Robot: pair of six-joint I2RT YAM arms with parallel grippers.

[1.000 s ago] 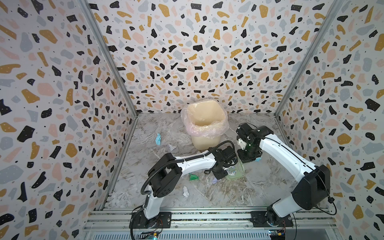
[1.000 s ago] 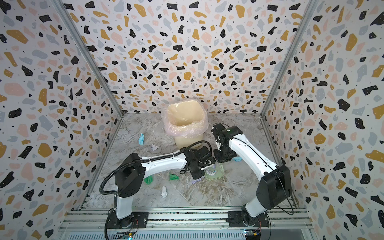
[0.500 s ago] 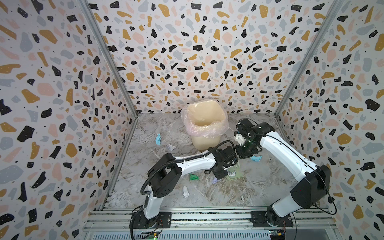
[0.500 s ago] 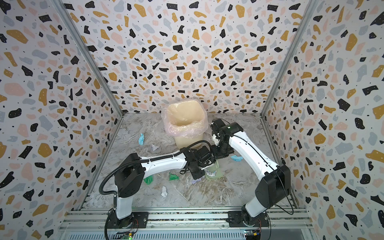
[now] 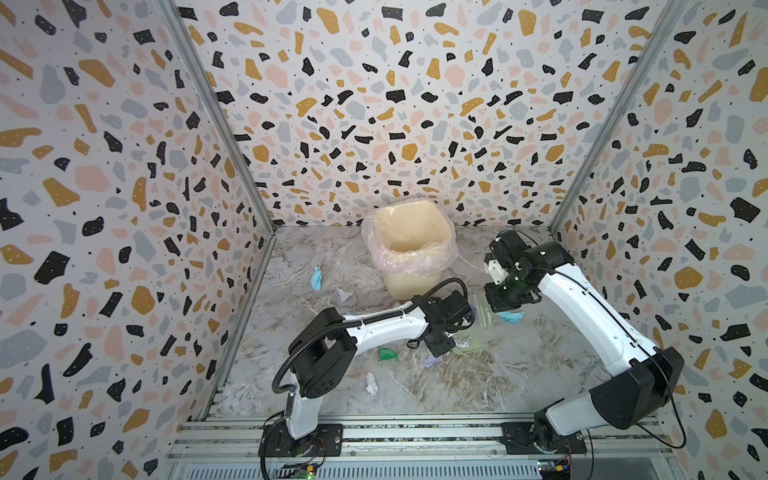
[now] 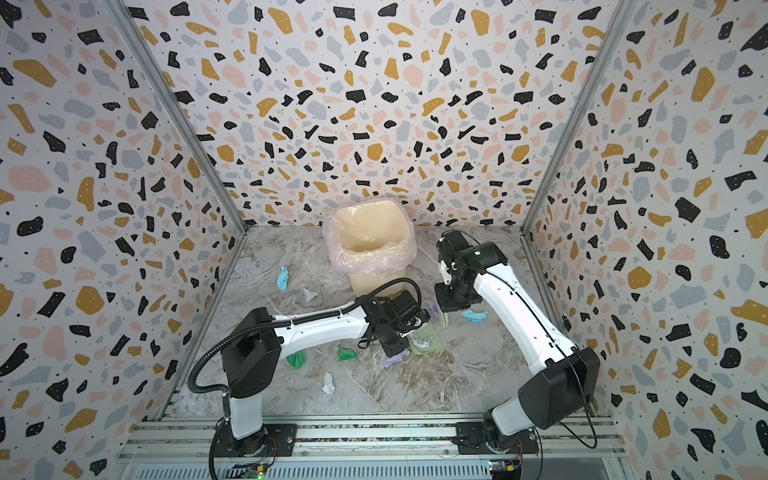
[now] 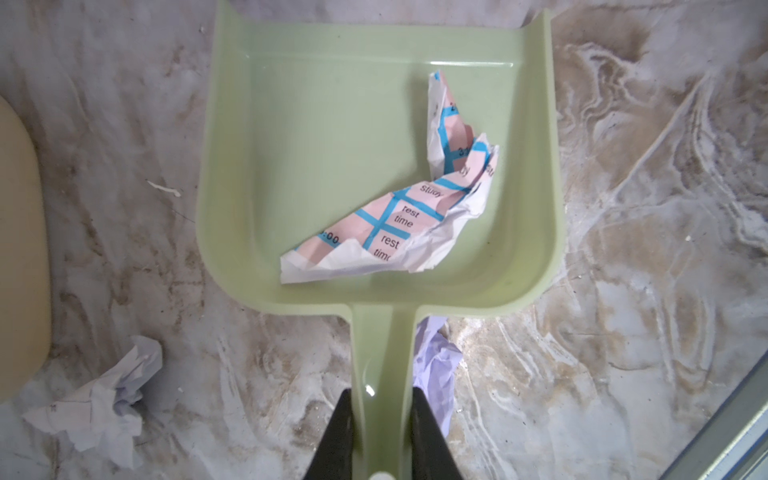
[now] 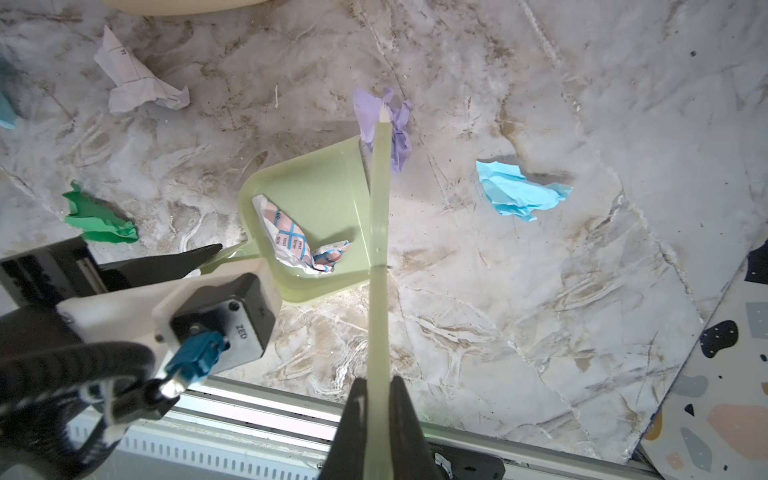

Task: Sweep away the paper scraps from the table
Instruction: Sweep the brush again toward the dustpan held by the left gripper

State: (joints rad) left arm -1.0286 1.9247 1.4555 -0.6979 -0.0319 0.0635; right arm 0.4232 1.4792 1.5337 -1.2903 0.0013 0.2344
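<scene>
My left gripper (image 7: 381, 392) is shut on the handle of the pale green dustpan (image 7: 332, 124), which lies flat on the table (image 5: 519, 374). A printed pink, blue and white paper scrap (image 7: 399, 208) lies in the pan. My right gripper (image 8: 378, 380) is shut on the pale green brush (image 8: 379, 249), held above the pan's right side with its tip over a lilac scrap (image 8: 399, 124). Loose scraps lie around: light blue (image 5: 510, 316), green (image 5: 386, 354), lilac (image 5: 432, 360), white (image 5: 370, 383), and two at the back left (image 5: 316, 277).
A cream bin (image 5: 409, 245) lined with a clear plastic bag stands at the back middle, just behind both grippers. Speckled walls close in three sides. A metal rail (image 5: 415, 432) with the arm bases runs along the front. Another green scrap (image 6: 297, 358) lies under the left arm.
My right gripper has lifted the brush off the dustpan's mouth and drawn it a little back and right. The left gripper and the dustpan have stayed in place.
</scene>
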